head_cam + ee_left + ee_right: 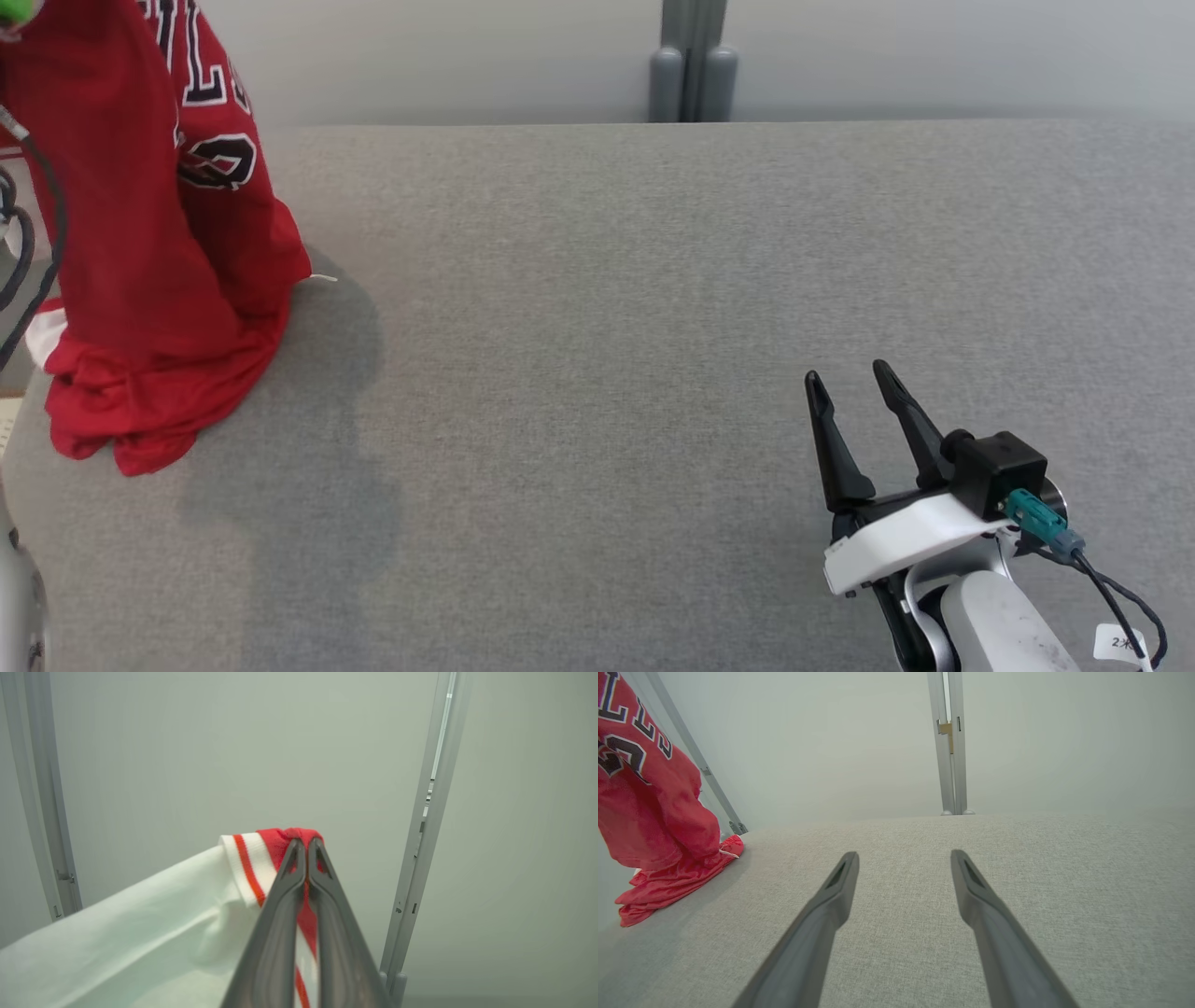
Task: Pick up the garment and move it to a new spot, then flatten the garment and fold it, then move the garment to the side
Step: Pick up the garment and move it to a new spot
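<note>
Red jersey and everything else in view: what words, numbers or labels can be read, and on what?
"LLS" on the red jersey: the end of a word, its start out of frame.
Number below it: creased, unreadable.
Small white tag on the black cable: too small to read.

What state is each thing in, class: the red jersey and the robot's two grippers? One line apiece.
red jersey: lifted by its top, unfolded, lower end bunched on the grey surface.
left gripper: jaws shut on the jersey's red-and-white trim.
right gripper: jaws open, holding nothing, over the surface.
</note>
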Motion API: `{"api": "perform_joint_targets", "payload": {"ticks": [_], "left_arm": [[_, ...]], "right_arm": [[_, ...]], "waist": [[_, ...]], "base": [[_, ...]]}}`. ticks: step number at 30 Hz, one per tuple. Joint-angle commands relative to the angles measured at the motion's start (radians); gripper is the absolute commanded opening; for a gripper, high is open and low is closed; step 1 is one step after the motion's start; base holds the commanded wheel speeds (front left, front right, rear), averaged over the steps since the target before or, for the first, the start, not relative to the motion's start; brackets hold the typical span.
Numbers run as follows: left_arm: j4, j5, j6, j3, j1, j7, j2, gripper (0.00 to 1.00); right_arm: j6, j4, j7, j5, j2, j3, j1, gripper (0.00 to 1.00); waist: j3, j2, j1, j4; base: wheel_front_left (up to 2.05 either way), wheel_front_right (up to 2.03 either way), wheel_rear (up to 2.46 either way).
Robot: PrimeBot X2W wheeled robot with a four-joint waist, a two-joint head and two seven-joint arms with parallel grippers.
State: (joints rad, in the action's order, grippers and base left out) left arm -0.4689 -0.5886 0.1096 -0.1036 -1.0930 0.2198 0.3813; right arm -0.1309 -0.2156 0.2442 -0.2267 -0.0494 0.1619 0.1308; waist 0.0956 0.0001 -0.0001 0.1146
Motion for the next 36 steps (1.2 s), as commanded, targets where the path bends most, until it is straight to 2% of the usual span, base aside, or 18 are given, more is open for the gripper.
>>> {"api": "perform_joint_targets", "payload": {"ticks": [1,9,14,18,24,32,33,34,36], "left_arm": [[0.028,0.008,-0.005,-0.007,-0.019,0.006,-0.010,0.00],[0.153,0.038,-0.032,-0.076,-0.036,0.033,-0.064,0.00],[0.153,0.040,-0.026,-0.134,0.026,0.055,-0.109,0.00],[0.130,0.045,-0.026,-0.179,0.076,0.032,-0.155,0.00],[0.049,0.078,-0.020,-0.270,0.185,-0.007,-0.217,0.00],[-0.113,0.061,-0.003,-0.378,0.389,-0.075,-0.290,0.00],[-0.128,0.062,0.000,-0.393,0.409,-0.089,-0.295,0.39],[-0.136,0.058,0.003,-0.399,0.426,-0.106,-0.299,1.00],[-0.144,0.049,0.004,-0.406,0.460,-0.148,-0.305,1.00]], "right_arm": [[0.000,-0.006,0.007,-0.006,-0.002,0.007,0.015,1.00],[0.000,-0.027,0.018,-0.015,-0.002,0.006,0.018,1.00],[0.000,-0.029,0.021,-0.013,-0.002,0.000,0.021,1.00],[0.000,-0.023,0.021,-0.011,-0.001,-0.003,0.032,1.00],[0.000,-0.019,0.021,-0.007,-0.001,-0.007,0.034,1.00],[0.000,-0.021,0.021,-0.011,-0.001,0.003,0.042,1.00],[0.000,-0.023,0.021,-0.012,-0.001,0.004,0.042,1.00],[0.000,-0.023,0.021,-0.012,-0.001,0.005,0.043,1.00],[0.000,-0.024,0.021,-0.011,-0.002,0.006,0.041,1.00]], "waist": [[-0.025,-0.0001,0.0001,-0.091],[-0.011,-0.0001,0.0001,-0.258],[0.006,-0.0001,0.0001,-0.334],[0.024,-0.0001,0.0001,-0.380],[0.045,-0.0001,0.0001,-0.403],[0.057,-0.0001,0.0001,-0.382],[0.057,-0.0001,0.0001,-0.374],[0.056,-0.0001,0.0001,-0.369],[0.052,-0.0001,0.0001,-0.354]], "base": [[0.00,0.00,0.00],[0.00,0.00,0.00],[0.00,0.00,0.00],[0.00,0.00,0.00],[0.00,0.00,0.00],[0.00,0.00,0.00],[0.00,0.00,0.00],[0.00,0.00,0.00],[0.00,0.00,0.00]]}}
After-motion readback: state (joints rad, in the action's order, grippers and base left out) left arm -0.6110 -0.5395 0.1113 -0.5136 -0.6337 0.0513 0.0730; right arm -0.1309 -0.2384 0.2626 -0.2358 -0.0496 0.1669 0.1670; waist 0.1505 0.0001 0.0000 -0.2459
